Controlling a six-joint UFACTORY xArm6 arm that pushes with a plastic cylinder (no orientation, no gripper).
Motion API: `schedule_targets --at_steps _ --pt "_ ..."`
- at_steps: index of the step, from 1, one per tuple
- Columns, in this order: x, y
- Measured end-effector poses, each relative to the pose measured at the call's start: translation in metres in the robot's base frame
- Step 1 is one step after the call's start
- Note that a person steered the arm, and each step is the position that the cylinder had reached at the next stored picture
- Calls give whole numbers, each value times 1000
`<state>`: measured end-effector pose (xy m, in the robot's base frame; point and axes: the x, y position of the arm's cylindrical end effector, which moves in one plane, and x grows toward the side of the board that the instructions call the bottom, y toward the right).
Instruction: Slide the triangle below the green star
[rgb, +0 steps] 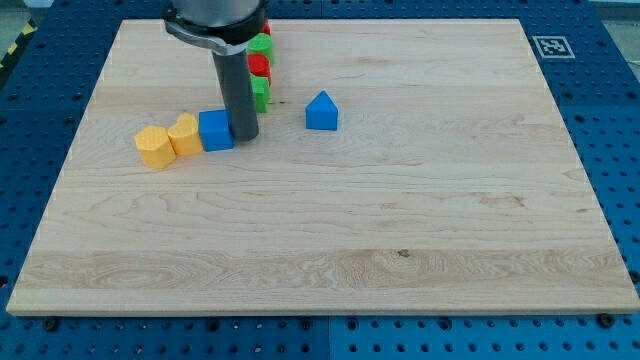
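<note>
**Tip parked by the blue cube, triangle waiting to the right**

Nearest the camera is the bare front of the wooden surface (320, 270), the largest thing here. Next in size comes the dark rod, descending from the view's top; my tip (245, 137) rests on the wood just beside the right face of a blue cube (215, 130). There is no hand on this rig, so nothing is spread, pressed together or pinching. Left of the cube sit two yellow blocks (168, 141), touching in a row. Behind the rod a stack-like line of green and red blocks (262, 68) is partly hidden; the green star (261, 93) is likely the lowest of them, though its shape is hard to confirm. The blue triangle (321, 111) stands apart, to the view's right of the rod.

To do this well, I judge the tip should circle round to the triangle's right side and push it leftward, stopping just under the star without nudging the cube.

The only marking is a black-and-white tag (549, 46) at the top right corner; no readable writing
</note>
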<state>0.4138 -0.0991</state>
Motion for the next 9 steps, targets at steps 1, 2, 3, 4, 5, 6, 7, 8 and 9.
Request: schedule_targets --at_steps 1,2,3,4,5,6,7,8,9 --pt "-1 7" --pt "-1 56" --pt "-1 127" --pt "-15 180" --pt "-36 188" --pt "-36 168" --pt "-36 124" --pt "-36 87" --pt "-36 54"
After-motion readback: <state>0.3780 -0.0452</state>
